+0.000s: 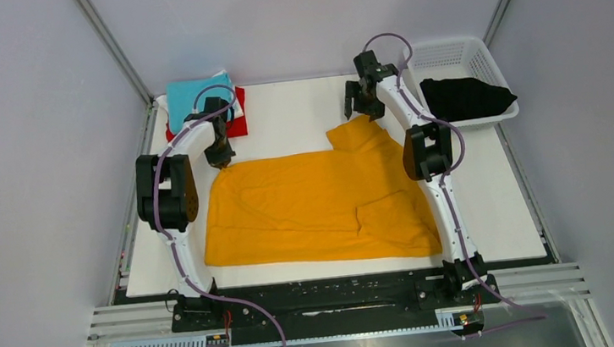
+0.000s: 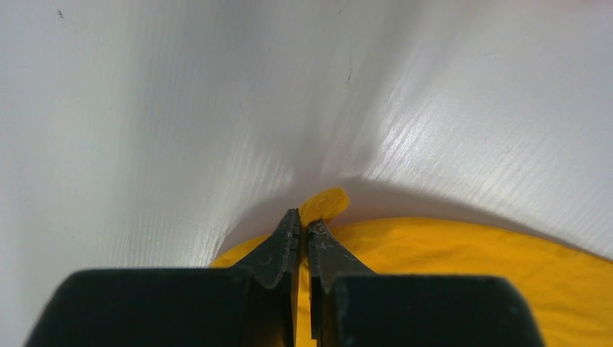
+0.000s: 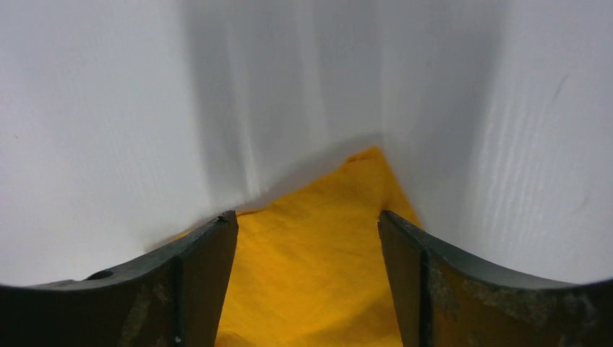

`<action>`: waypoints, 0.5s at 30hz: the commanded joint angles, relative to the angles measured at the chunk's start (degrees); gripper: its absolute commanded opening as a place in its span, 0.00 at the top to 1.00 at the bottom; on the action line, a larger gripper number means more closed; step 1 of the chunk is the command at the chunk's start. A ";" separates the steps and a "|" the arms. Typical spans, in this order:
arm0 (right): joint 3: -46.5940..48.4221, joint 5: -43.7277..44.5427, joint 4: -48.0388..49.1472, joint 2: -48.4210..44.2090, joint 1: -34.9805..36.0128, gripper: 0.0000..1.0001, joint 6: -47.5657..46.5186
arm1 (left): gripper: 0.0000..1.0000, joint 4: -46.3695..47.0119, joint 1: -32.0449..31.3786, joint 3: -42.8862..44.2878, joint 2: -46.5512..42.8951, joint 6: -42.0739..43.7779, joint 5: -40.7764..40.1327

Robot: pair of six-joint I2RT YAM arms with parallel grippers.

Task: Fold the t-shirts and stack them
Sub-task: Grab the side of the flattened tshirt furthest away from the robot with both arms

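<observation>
Orange-yellow t-shirt (image 1: 315, 207): spread across the middle of the white table (image 1: 296, 98), partly folded. A doubled flap lies toward its 4 o'clock corner and a narrow tab of cloth reaches up at 1 o'clock.

Left gripper (image 2: 303, 224): down at the shirt's 10 o'clock corner. The jaws are pressed together on a pinch of the orange-yellow cloth, and a small nub of it pokes out past the tips in the left wrist view.

Right gripper (image 3: 307, 220): poised over the tab at the shirt's 1 o'clock end. The fingers (image 3: 209, 253) stand wide apart and the pointed tip of cloth lies flat on the table between them. No pad can be seen pressing on it, so nothing is gripped.

Teal t-shirt (image 1: 194, 95): folded, on top of a small pile at the table's 10 o'clock corner, just beyond the left gripper.

Red t-shirt (image 1: 238, 127): at the bottom of that pile, its edge showing at the near right side.

Black t-shirt (image 1: 462, 97): bunched and unfolded inside the white mesh basket (image 1: 445, 51) at the table's 2 o'clock corner, to the right of the right arm.

Arms: each reaches from the 6 o'clock edge up one side of the orange-yellow shirt, the left along its 9 o'clock side and the right along its 3 o'clock side.
</observation>
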 commanded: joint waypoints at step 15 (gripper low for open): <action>0.00 -5.86 -10.31 -0.02 5.18 0.25 -9.96 | 1.00 2.77 0.20 -2.85 -6.71 1.41 0.45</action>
